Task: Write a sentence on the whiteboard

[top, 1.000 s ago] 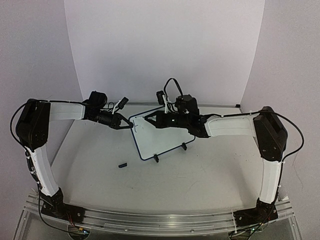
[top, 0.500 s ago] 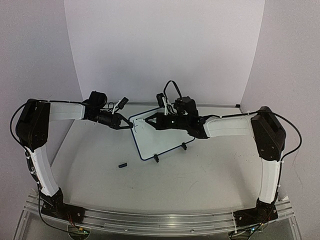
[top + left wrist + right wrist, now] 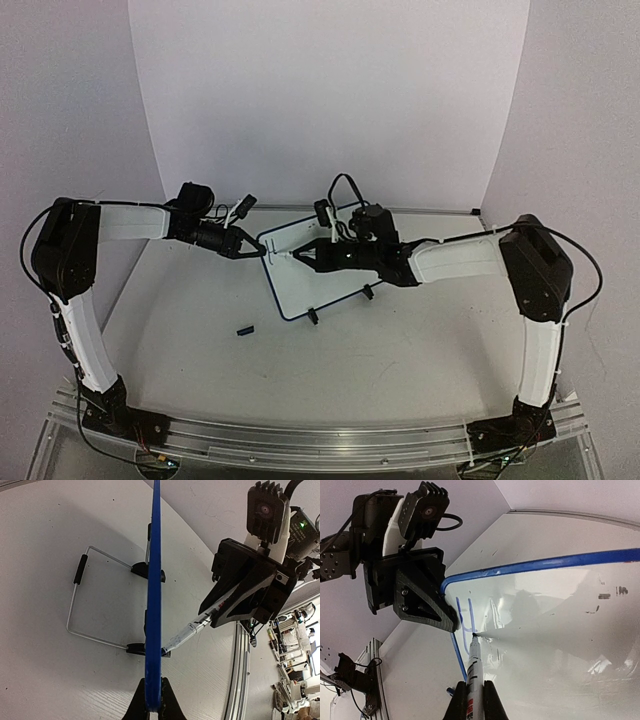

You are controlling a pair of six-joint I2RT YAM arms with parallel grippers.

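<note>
The whiteboard [image 3: 325,285] stands tilted on its two black clip feet mid-table. My left gripper [image 3: 262,253] is shut on its left blue rim [image 3: 153,605], which shows edge-on in the left wrist view. My right gripper [image 3: 292,253] is shut on a slim marker pen [image 3: 474,675]. The pen tip touches the board face near its upper-left corner [image 3: 473,636]. The sentence [image 3: 465,622] is only a blue "H" shape beside the left gripper's fingers [image 3: 427,607]. The pen [image 3: 192,628] also shows in the left wrist view, meeting the board.
A small black pen cap [image 3: 244,329] lies on the table left of the board's front foot. A wire stand [image 3: 82,605] props the board from behind. White walls close the back and both sides. An aluminium rail [image 3: 320,440] runs along the near edge.
My right arm has dropped slightly and the pen tip has moved down the board face near its left edge. The left gripper and the board have not moved.
</note>
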